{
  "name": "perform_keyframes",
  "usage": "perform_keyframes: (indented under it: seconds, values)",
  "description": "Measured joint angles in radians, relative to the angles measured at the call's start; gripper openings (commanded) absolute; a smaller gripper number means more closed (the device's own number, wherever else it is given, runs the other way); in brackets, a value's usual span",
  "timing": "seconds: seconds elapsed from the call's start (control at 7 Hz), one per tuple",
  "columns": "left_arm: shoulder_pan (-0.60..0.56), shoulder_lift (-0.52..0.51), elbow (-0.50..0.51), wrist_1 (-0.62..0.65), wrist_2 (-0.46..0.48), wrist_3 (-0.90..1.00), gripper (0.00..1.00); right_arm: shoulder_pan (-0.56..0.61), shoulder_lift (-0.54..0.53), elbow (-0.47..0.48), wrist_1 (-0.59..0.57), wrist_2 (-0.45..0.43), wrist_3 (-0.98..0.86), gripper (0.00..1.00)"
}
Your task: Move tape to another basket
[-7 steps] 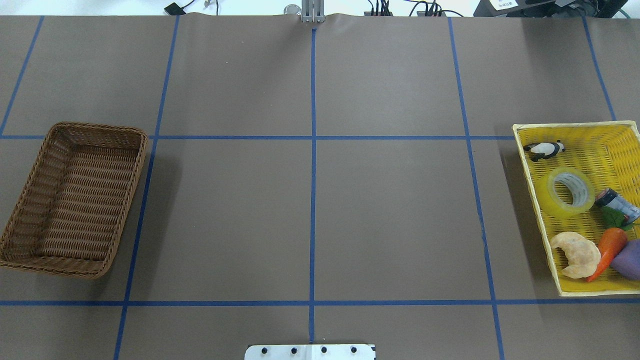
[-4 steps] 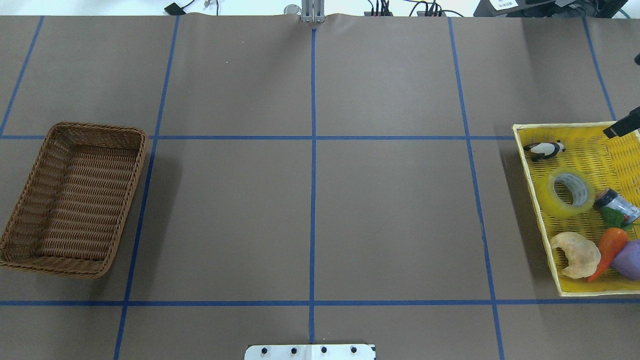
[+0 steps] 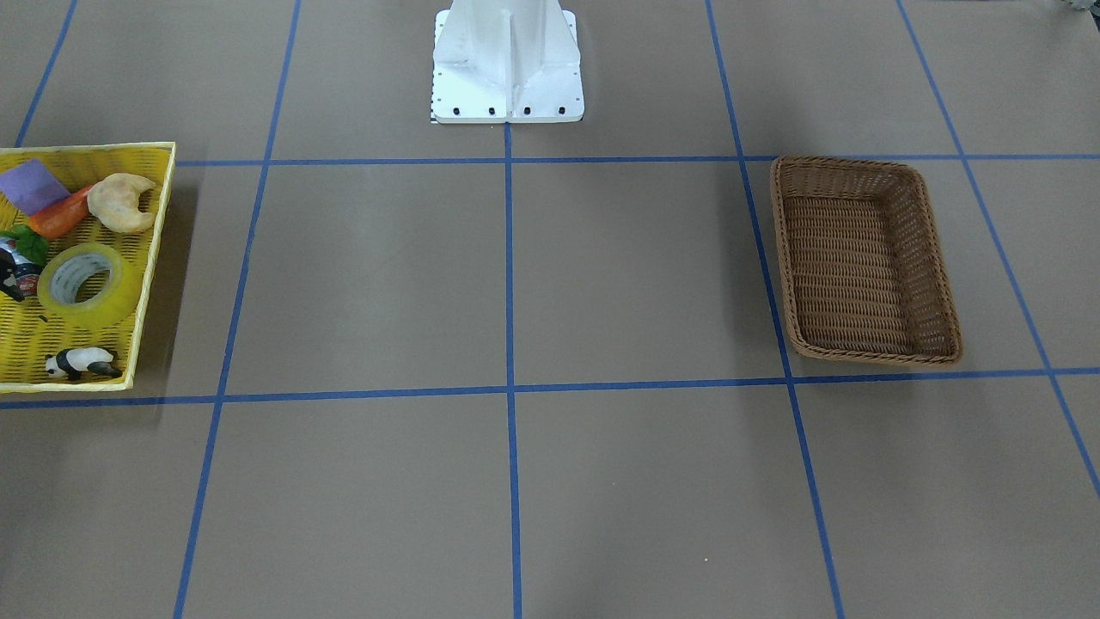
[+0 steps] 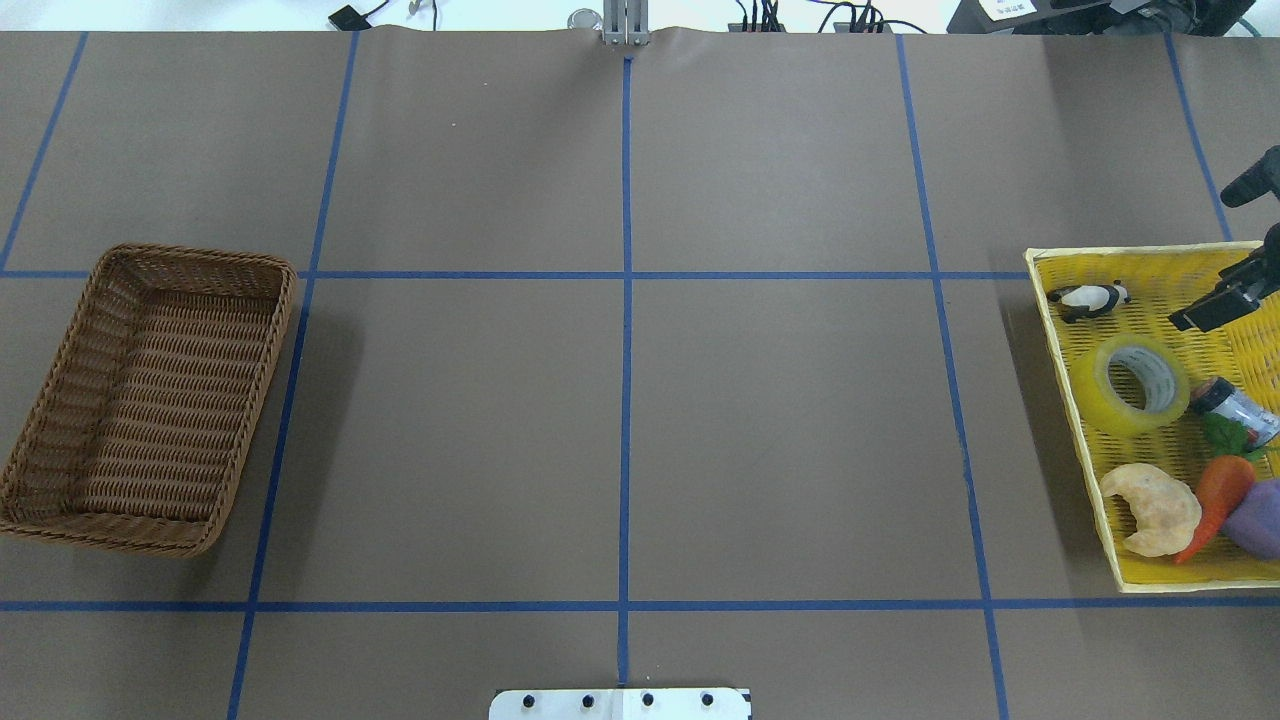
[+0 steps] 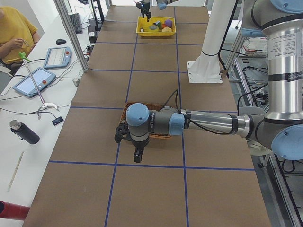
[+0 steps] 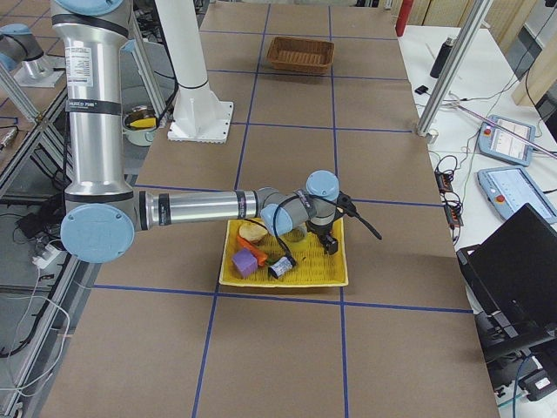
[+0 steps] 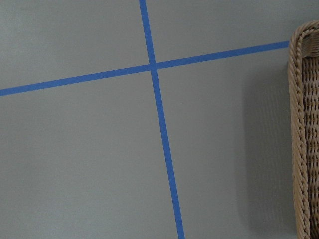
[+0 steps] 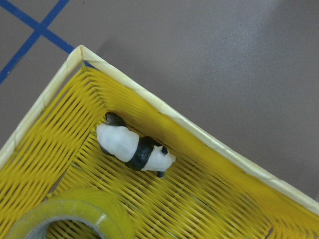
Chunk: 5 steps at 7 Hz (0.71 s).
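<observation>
The tape [image 4: 1135, 385], a yellow translucent roll with a white core, lies flat in the yellow tray [image 4: 1050, 330] at the far right. It also shows in the front view [image 3: 86, 284] and the right wrist view [image 8: 75, 219]. My right gripper [image 4: 1200, 310] hangs over the tray just beyond the tape, apart from it; I cannot tell whether it is open. The brown wicker basket [image 4: 200, 258] stands at the far left with nothing in it. My left gripper [image 5: 137, 153] is raised beside the basket [image 7: 299, 139], and shows only in the left side view, so I cannot tell its state.
The tray also holds a toy panda [image 4: 1090, 298], a small dark can [image 4: 1235, 405], a croissant [image 4: 1155, 508], a carrot [image 4: 1220, 495] and a purple item [image 4: 1260, 515]. The robot's white base plate [image 4: 620, 703] sits at the near table edge.
My right gripper was out of the overhead view, then came in from the right edge and has moved left over the tray toward the tape. The tape and basket have not moved.
</observation>
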Motion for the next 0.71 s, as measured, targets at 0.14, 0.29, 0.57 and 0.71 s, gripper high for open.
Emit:
perform_keyframes:
  seconds: [0.14, 0.29, 0.57, 0.71]
  values:
    - [0.0, 0.0, 0.0, 0.0, 0.0, 0.0, 0.98, -0.014, -0.003, -0.011, 0.007, 0.016, 0.001, 0.99]
    - [0.0, 0.001, 0.001, 0.0, -0.001, 0.0, 0.98, -0.026, -0.006, -0.017, 0.01, 0.03, 0.001, 0.98]
    - [0.0, 0.003, 0.001, 0.0, -0.001, 0.0, 0.98, -0.051, -0.01, -0.038, 0.011, 0.04, 0.001, 0.87]
    - [0.0, 0.003, 0.001, 0.0, -0.001, 0.0, 0.98, -0.065, -0.01, -0.045, 0.012, 0.041, 0.001, 0.67]
